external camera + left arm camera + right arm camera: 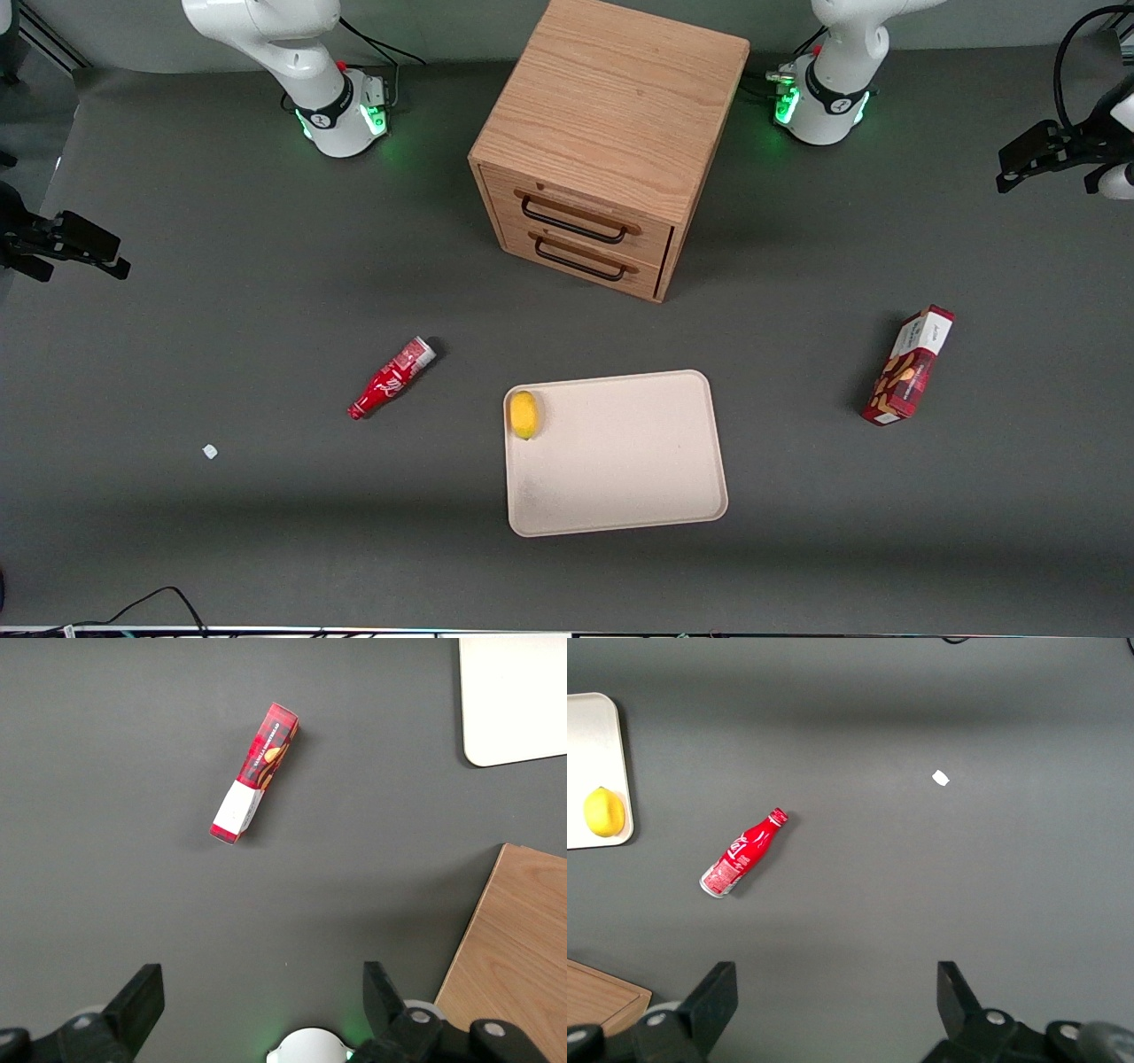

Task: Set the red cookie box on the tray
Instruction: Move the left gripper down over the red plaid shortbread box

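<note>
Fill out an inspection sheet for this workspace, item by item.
Surface: dark grey table, small white scrap.
Job's things: red cookie box on the table, toward the working arm's end; tray holds a lemon.
Clutter: red bottle lying down; wooden drawer cabinet, both drawers shut.
Grippers: left gripper open, raised above the table, empty.
Cables: black cable at the table edge nearest the front camera.
Surroundings: pale grey wall behind the table, floor and metal framing past its left edge.

1. the arm links were glossy white, rounded shells, with a black band ringing each base.
2. green lights glowed at both bases.
3. black cables trailed from the bases.
4. the gripper [261, 1001] had matte black, wedge-shaped fingers [137, 997], set wide apart, with silver screws.
</note>
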